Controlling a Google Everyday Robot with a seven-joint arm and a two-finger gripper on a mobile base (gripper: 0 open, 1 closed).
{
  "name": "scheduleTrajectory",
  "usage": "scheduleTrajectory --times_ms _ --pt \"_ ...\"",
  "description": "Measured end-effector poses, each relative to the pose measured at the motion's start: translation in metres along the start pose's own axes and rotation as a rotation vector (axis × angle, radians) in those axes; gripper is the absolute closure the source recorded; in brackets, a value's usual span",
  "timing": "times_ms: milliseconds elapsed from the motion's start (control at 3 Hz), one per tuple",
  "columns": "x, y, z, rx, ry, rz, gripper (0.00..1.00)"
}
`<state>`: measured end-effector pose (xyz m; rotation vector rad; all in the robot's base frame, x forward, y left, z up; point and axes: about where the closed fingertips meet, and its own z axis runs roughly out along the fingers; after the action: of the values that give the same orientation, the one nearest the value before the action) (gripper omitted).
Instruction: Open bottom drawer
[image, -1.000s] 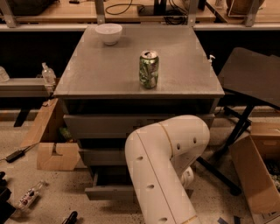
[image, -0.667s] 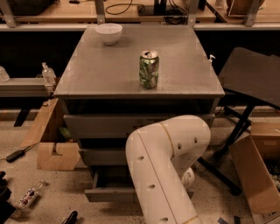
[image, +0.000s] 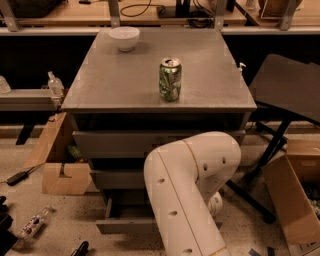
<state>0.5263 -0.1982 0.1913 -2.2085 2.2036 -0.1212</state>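
Bottom drawer (image: 124, 225): lowest in the cabinet under the tabletop's (image: 115, 85) front edge, standing partly out. Rigid, probably light, slides; grasp at centre knob, hidden by arm (image: 190, 200). Hand: concealed behind arm; state cannot be told.

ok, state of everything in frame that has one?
Bottom drawer: partly pulled out.
Middle drawer: looks shut.
Top drawer: looks shut.
Can: upright on the cabinet top.
Bowl: upright, back left of the top.
Gripper: hidden behind the arm, low by the drawers.
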Motion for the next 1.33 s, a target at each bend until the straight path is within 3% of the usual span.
scheduleTrajectory --times_ms 1000,1333 --pt "0.001 0.010 -0.001 -0.021 0.004 0.008 1.00" --pt "0.003 0.022 -0.001 -0.050 0.006 0.013 1.00"
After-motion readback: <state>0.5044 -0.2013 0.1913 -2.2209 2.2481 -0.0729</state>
